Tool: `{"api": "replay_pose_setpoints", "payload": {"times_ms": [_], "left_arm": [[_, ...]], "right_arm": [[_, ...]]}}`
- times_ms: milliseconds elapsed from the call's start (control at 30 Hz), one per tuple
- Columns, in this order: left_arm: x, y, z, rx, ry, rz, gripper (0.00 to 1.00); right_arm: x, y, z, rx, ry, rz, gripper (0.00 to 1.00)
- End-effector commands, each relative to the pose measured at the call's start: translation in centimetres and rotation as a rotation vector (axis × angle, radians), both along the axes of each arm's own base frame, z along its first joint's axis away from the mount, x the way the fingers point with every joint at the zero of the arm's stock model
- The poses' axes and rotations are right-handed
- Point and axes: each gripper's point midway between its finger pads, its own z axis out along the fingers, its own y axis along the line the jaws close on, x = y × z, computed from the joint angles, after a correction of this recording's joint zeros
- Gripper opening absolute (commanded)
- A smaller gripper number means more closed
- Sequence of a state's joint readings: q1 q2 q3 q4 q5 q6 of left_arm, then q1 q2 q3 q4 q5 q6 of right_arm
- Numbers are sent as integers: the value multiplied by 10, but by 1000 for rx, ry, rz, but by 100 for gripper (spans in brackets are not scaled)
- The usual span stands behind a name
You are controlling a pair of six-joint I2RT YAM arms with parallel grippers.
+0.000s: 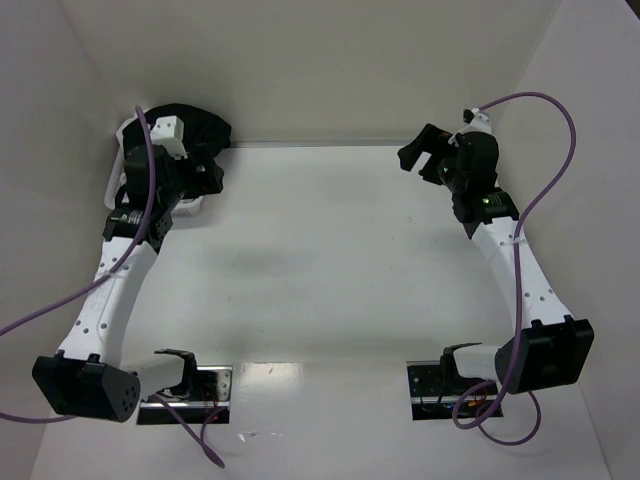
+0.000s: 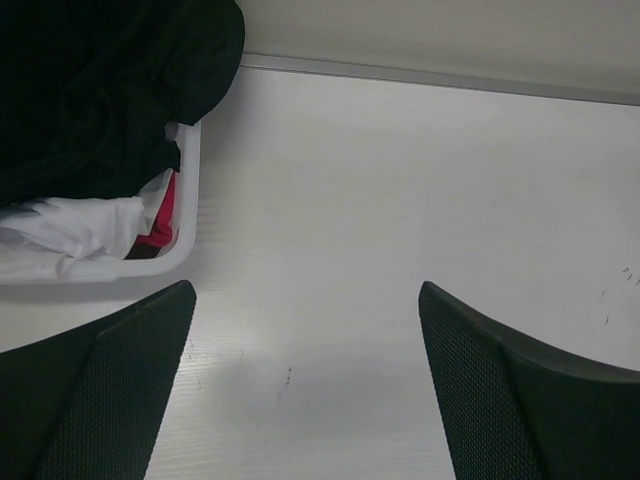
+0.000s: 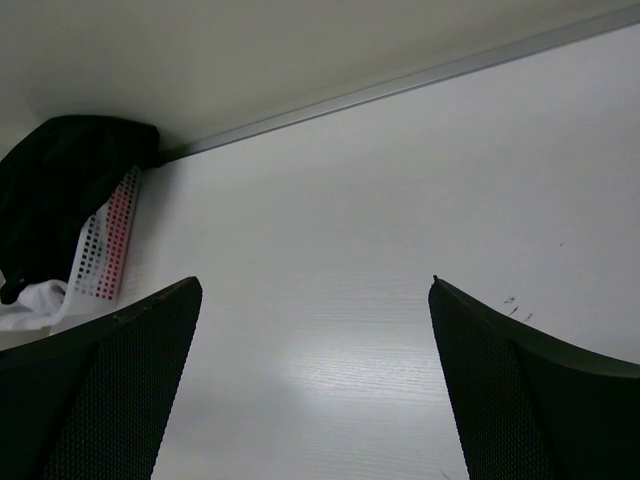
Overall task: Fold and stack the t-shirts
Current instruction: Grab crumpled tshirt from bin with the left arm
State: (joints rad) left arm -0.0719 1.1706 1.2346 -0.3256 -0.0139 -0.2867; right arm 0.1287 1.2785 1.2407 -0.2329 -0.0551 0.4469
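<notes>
Shirts (image 2: 80,228) sit piled in basket (image 2: 190,190) at far-left corner, black one (image 2: 90,90) on top, so L gripper (image 2: 307,300), hovering just beside it w/ jaws wide & empty, should pinch a black edge, while R gripper (image 3: 315,290) hangs open over table (image 1: 320,250).

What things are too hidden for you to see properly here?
Black t-shirt, left wrist view: cut off by the top and left edges, so its full shape is unknown.
Red t-shirt, left wrist view: only a sliver shows past the white t-shirt.
White basket, top view: mostly hidden under the left arm.
Number of shirts in the basket: cannot tell, they are piled up.
</notes>
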Motion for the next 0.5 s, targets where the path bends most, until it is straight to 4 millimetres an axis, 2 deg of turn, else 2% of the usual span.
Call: {"api": "replay_pose_setpoints", "payload": {"times_ms": [0, 200, 267, 333, 367, 467], "left_arm": [[3, 4, 21, 21, -48, 19, 100], [10, 12, 24, 24, -68, 66, 100], [18, 21, 17, 33, -57, 128, 100], [25, 39, 28, 44, -82, 237, 100], [32, 44, 21, 60, -55, 269, 100], [50, 61, 21, 107, -32, 364, 100]], "right_arm": [[-1, 1, 13, -16, -41, 2, 100], [-2, 0, 10, -42, -36, 9, 100], [-3, -4, 9, -59, -39, -7, 100], [-3, -6, 9, -70, -40, -14, 100], [-3, -6, 9, -70, -40, -14, 100], [0, -5, 4, -62, -25, -16, 100]]}}
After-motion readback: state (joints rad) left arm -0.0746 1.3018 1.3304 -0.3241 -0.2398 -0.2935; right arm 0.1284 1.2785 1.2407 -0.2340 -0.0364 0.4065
